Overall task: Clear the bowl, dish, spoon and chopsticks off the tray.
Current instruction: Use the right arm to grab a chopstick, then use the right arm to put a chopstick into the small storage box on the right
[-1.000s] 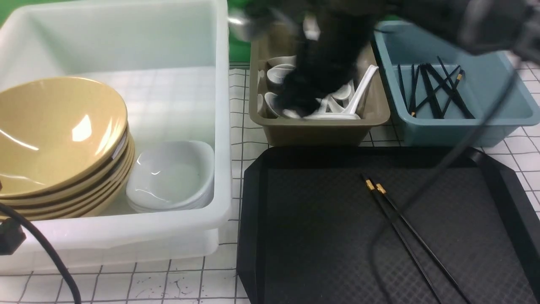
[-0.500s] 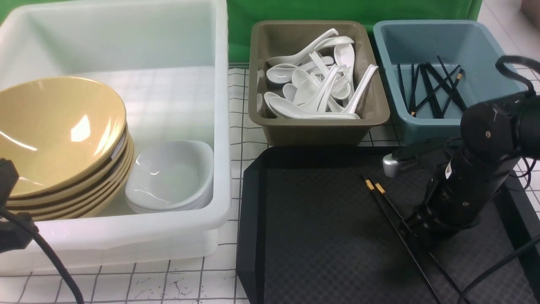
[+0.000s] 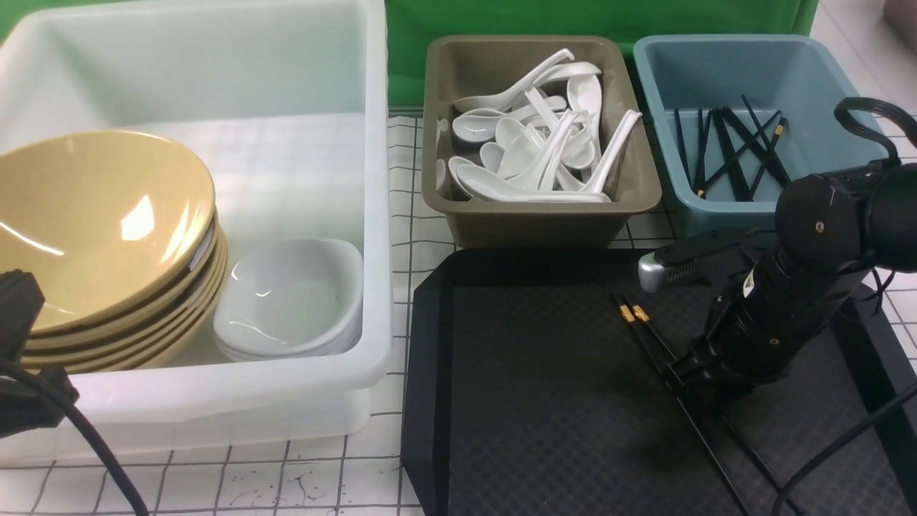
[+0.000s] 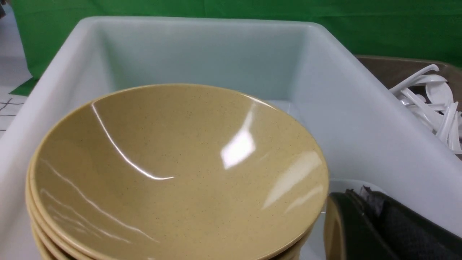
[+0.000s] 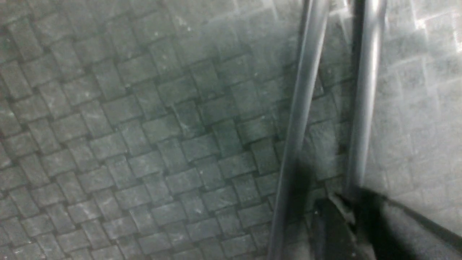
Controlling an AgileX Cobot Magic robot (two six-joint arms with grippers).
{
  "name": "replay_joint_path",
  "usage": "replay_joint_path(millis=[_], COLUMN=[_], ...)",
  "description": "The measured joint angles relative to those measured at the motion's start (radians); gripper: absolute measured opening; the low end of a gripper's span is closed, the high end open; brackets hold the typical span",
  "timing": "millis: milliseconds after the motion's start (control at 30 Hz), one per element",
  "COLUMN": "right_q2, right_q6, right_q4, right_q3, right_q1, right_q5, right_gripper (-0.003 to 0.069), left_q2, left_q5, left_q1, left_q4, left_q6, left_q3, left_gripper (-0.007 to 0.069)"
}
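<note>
The left gripper (image 4: 361, 190), its fingers together, is beside the yellow bowls (image 3: 107, 229) in the white tub (image 3: 215, 394). On the tray (image 3: 530, 430) lie 2 black chopsticks (image 3: 696, 423); the right gripper (image 5: 348, 198) is low at 1 (whether clamped, I cannot tell). Beyond, white spoons (image 3: 530, 158) fill the brown bin (image 3: 537, 226).

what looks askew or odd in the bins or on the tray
Nothing looks damaged or spilled. The glossy mustard-yellow bowls sit stacked at a tilt in the white plastic tub, which looks slightly askew.
</note>
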Motion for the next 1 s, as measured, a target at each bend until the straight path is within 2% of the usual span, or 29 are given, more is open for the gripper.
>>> replay_joint_path(millis=[100,167,367,467,567,667,700,733,900,1000], right_q2=[-0.005,-0.014,-0.121,-0.276,-0.391,-0.444,-0.459,-0.452,-0.294,-0.152], right_q6=[-0.024,-0.031,-0.055,-0.074,-0.074,-0.074,-0.074,-0.074,-0.073,-0.046], right_q4=[-0.013,-0.015,0.0,0.001,-0.041,-0.098,-0.141,-0.151,-0.169,-0.169], right_q3=[0.0,0.001,0.018,0.019,0.019,0.019,0.019,0.019,-0.019,-0.076], right_q1=[-0.002,-0.002,-0.002,-0.002,-0.002,-0.003,-0.016,-0.03,-0.124,-0.173], right_q5=[0.004,0.004,0.054,0.076,0.03,-0.116,-0.301,-0.42,-0.897,-0.973], right_gripper=[0.0112,0.0074,0.0072,0.0072,0.0072,0.0072,0.0072,0.0072,0.0072,0.0072], left_q2=[0.0,0.0,0.0,0.0,0.0,0.0,0.0,0.0,0.0,0.0], left_q5=[0.0,0.0,0.0,0.0,0.0,-0.001,-0.003,-0.005,-0.008,-0.007], left_q1=[0.0,0.0,0.0,0.0,0.0,0.0,0.0,0.0,0.0,0.0], left_q4=[0.0,0.0,-0.001,-0.001,-0.001,-0.001,-0.001,-0.001,-0.001,-0.001], left_q6=[0.0,0.0,0.0,0.0,0.0,0.0,0.0,0.0,0.0,0.0], left_q3=[0.001,0.001,0.001,0.001,0.001,0.001,0.001,0.001,0.001,0.001], left_gripper=[-0.0006,-0.0006,-0.0006,-0.0006,-0.0006,-0.0006,-0.0006,-0.0006,-0.0006,-0.0006])
